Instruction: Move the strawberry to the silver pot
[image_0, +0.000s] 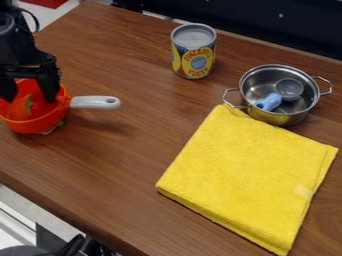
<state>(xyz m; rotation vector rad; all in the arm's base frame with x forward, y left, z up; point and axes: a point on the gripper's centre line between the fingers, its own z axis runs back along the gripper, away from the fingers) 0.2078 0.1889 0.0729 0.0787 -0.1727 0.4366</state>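
The pincer (29, 96) hung wide open over the orange pan (33, 125) at the frame's left edge, where I judged the strawberry (29, 106) sat, so grasping, carrying and releasing it in the silver pot (283, 119), upper right, lay ahead.

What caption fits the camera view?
Black end effector open at round, white-handled orange pan, round silver metal pot apart.

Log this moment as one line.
gripper: open, at orange pan | strawberry: position unclear | silver pot: holds blue-handled scoop | transfer: not done
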